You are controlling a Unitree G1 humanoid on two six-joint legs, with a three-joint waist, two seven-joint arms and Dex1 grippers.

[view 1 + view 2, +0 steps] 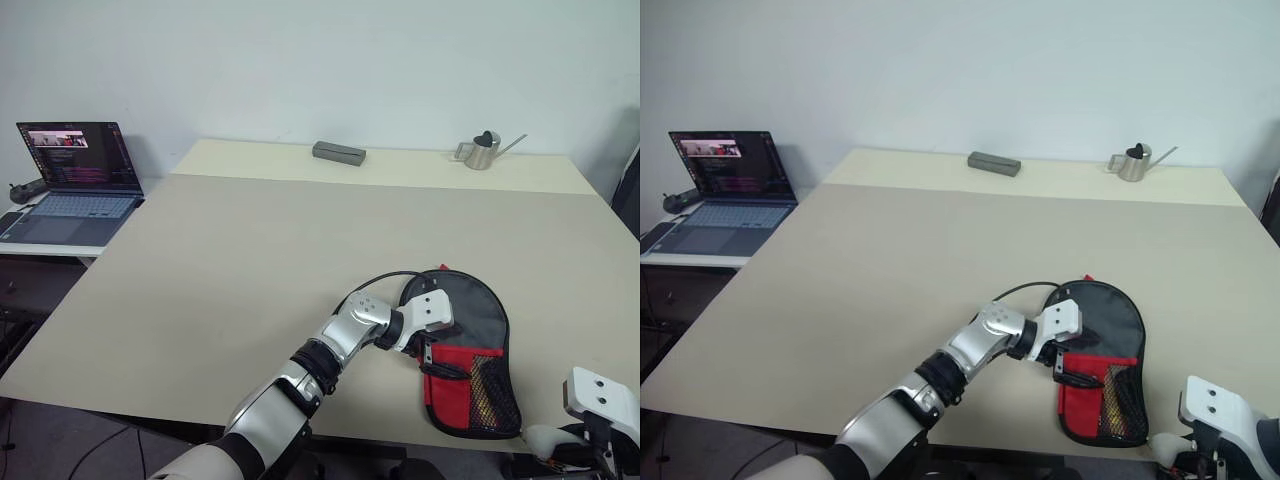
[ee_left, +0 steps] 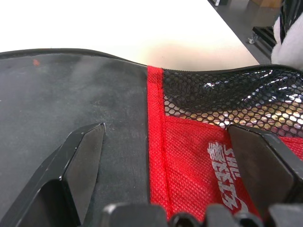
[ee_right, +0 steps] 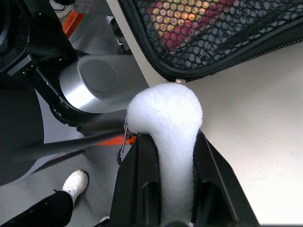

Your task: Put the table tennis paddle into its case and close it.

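- Right now the case (image 1: 468,350) lies flat at the near right edge of the table (image 1: 250,260), its round black end toward the far side and its red panel and mesh pocket toward the near edge.
- The left gripper (image 1: 432,352) reaches in from the left and rests over the middle of the case with its two black fingers (image 2: 80,161) spread wide, one over the black fabric and one over the red panel; it grips nothing, and the pose reads as pinning the case flat so it does not slide.
- The right gripper (image 3: 165,189) sits off the near right corner of the table, its jaws closed on the white pom-pom (image 3: 168,127) that serves as the zipper pull; the pom-pom stands just beside the near end of the case, which suggests the zip is being drawn around the edge to close it.
- The paddle itself cannot be seen as a separate object; red and tan colours show through the mesh (image 3: 199,23) in the right wrist view, likely its handle, so it is judged to be already inside.
- White lettering (image 2: 227,179) is printed on the red panel, partly hidden by a finger; it looks like stylised characters and cannot be read with confidence.
- A laptop (image 1: 70,185) on a side desk at far left shows a lit screen, its text too small to read.
- A grey box (image 1: 339,152) and a small metal watering can (image 1: 483,150) stand at the far edge, well apart from the work.
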